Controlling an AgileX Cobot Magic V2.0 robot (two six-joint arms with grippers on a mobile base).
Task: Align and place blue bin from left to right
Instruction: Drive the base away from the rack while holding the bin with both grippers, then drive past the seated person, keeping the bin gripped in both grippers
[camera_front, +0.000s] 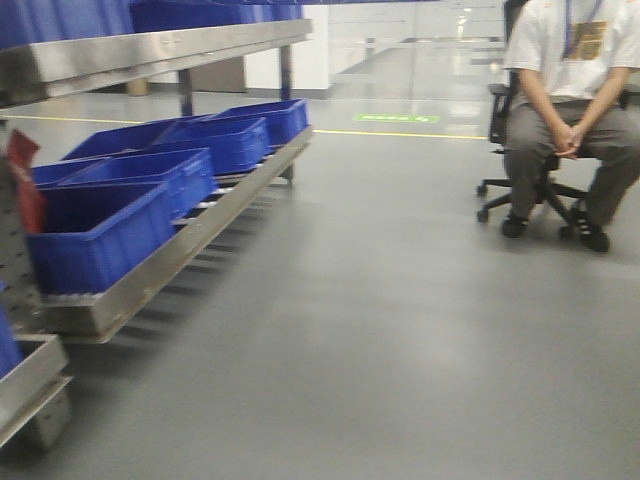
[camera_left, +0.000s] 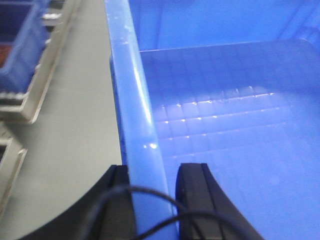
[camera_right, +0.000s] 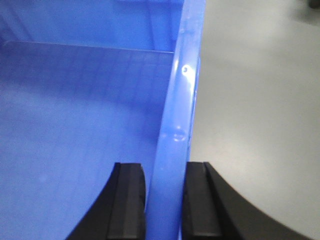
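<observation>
The blue bin (camera_left: 225, 125) is moulded from glossy, bright-blue plastic. Its inner floor is stamped with a fine square grid that catches the light in short white glints, and its walls are smooth and meet at rounded corners. Its rim (camera_left: 135, 110) is a thick, rounded, slightly paler lip with small scuffs and bright specks along the top. The left gripper (camera_left: 155, 172) is closed narrowly on this rim, one matte black finger (camera_left: 192, 200) inside the wall and the other outside. A thin black cable (camera_left: 130, 192) loops across in front of them. In the right wrist view the right gripper (camera_right: 164, 170) is clamped the same way on the opposite rim, with its flat, curved-backed black fingers (camera_right: 127, 200) pressed to either face of the wall. The bin thus hangs between the two grippers, with the smooth, faintly shiny grey floor (camera_front: 400, 330) showing past both outer sides. To the left of the held bin lies a brushed-metal rack rail (camera_left: 45, 75) carrying another blue crate (camera_left: 20, 50). The front view does not show the held bin. It shows a low steel rack (camera_front: 180, 250) with a row of matching blue crates (camera_front: 100, 235), thick-rimmed and ribbed on their sides, under an upper steel shelf (camera_front: 150, 50). A person (camera_front: 570, 90) in a pale shirt sits on a black wheeled chair (camera_front: 497, 110) across the floor.
</observation>
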